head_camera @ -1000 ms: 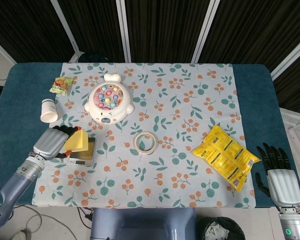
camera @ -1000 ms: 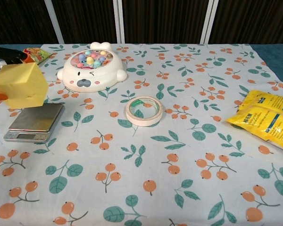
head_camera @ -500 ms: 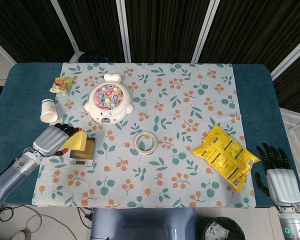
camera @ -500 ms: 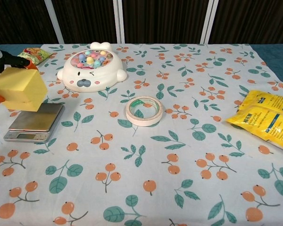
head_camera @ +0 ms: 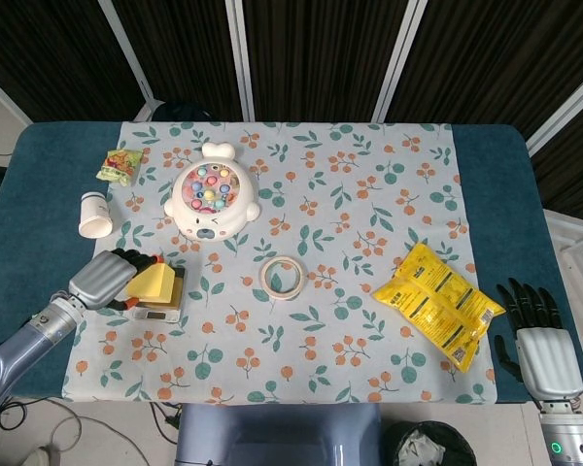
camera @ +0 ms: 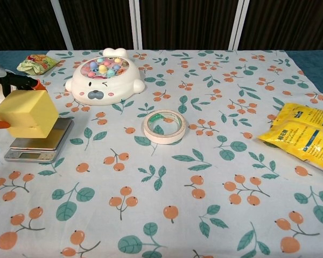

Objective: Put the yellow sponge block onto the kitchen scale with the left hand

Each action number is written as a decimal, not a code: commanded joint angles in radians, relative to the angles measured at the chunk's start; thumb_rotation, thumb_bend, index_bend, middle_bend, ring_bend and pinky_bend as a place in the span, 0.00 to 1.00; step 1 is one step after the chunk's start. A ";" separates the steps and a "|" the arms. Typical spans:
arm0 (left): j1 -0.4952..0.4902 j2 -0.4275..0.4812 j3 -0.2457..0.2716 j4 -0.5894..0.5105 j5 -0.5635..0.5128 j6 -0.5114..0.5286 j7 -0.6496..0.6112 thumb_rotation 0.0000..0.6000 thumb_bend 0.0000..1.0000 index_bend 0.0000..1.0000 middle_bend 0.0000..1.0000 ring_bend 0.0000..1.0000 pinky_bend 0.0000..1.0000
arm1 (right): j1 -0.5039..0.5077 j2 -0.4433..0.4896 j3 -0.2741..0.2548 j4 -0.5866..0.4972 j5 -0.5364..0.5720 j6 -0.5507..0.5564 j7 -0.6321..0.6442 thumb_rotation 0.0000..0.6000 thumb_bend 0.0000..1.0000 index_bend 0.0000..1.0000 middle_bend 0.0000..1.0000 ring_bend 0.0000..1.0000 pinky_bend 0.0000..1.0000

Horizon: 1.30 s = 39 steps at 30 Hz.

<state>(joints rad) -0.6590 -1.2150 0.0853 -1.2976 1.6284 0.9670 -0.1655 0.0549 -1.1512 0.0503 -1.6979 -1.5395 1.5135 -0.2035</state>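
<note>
My left hand [head_camera: 105, 280] grips the yellow sponge block [head_camera: 152, 284] at the left side of the table. The block [camera: 26, 114] sits low over the silver kitchen scale [camera: 37, 146], at or just above its plate; contact is hard to judge. Dark fingers [camera: 15, 81] with orange tips wrap the block's far side in the chest view. The scale [head_camera: 158, 312] shows partly under the block in the head view. My right hand [head_camera: 538, 342] rests off the table's right front corner, fingers spread, holding nothing.
A white fishing toy [head_camera: 212, 202] stands behind the scale. A tape roll [head_camera: 282, 278] lies mid-table, a yellow snack bag [head_camera: 439, 304] at the right. A white cup [head_camera: 95, 214] and a green candy packet [head_camera: 120, 166] lie at the far left.
My left hand has lowered the sponge block and shifted it right, over the scale's plate. The right hand has not moved.
</note>
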 commanded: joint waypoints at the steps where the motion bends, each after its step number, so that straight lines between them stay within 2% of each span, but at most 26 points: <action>1: -0.001 -0.006 -0.002 0.011 -0.001 0.001 0.012 1.00 0.26 0.19 0.32 0.24 0.36 | 0.000 0.000 0.000 0.000 0.001 0.000 0.000 1.00 0.56 0.00 0.03 0.00 0.00; 17: -0.012 -0.026 0.000 0.035 -0.002 -0.022 -0.006 1.00 0.25 0.19 0.29 0.23 0.36 | -0.002 -0.002 0.001 0.000 0.001 0.005 -0.008 1.00 0.56 0.00 0.03 0.00 0.00; 21: -0.011 -0.025 0.005 0.039 -0.004 -0.027 -0.017 1.00 0.21 0.17 0.27 0.21 0.35 | -0.003 -0.002 0.002 -0.001 0.001 0.009 -0.007 1.00 0.56 0.00 0.03 0.00 0.00; 23: -0.012 -0.022 0.009 0.038 -0.004 -0.034 -0.026 1.00 0.18 0.15 0.24 0.19 0.32 | -0.004 -0.002 0.003 0.000 0.002 0.011 -0.008 1.00 0.56 0.00 0.03 0.00 0.00; 27: -0.023 -0.005 0.017 0.024 -0.011 -0.074 -0.019 1.00 0.07 0.05 0.14 0.05 0.18 | -0.004 -0.001 0.004 0.000 -0.001 0.014 0.000 1.00 0.56 0.00 0.03 0.00 0.00; 29: -0.032 0.007 0.018 0.008 -0.023 -0.102 0.005 1.00 0.04 0.02 0.10 0.01 0.13 | -0.005 -0.001 0.004 0.000 -0.002 0.015 0.001 1.00 0.56 0.00 0.03 0.00 0.00; 31: -0.036 0.014 0.013 -0.004 -0.036 -0.116 0.033 1.00 0.03 0.00 0.05 0.00 0.08 | -0.005 -0.001 0.004 0.001 0.000 0.015 -0.001 1.00 0.56 0.00 0.03 0.00 0.00; 35: -0.029 0.022 -0.016 -0.030 -0.075 -0.102 0.088 1.00 0.03 0.00 0.02 0.00 0.06 | -0.006 0.000 0.005 -0.001 0.003 0.016 -0.002 1.00 0.56 0.00 0.03 0.00 0.00; 39: -0.009 0.040 -0.057 -0.062 -0.095 -0.024 0.110 1.00 0.03 0.00 0.02 0.00 0.06 | -0.008 0.002 0.007 -0.002 0.005 0.018 -0.001 1.00 0.56 0.00 0.03 0.00 0.00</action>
<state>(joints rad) -0.6802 -1.1865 0.0523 -1.3422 1.5447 0.9013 -0.0679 0.0474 -1.1491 0.0569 -1.7002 -1.5346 1.5316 -0.2047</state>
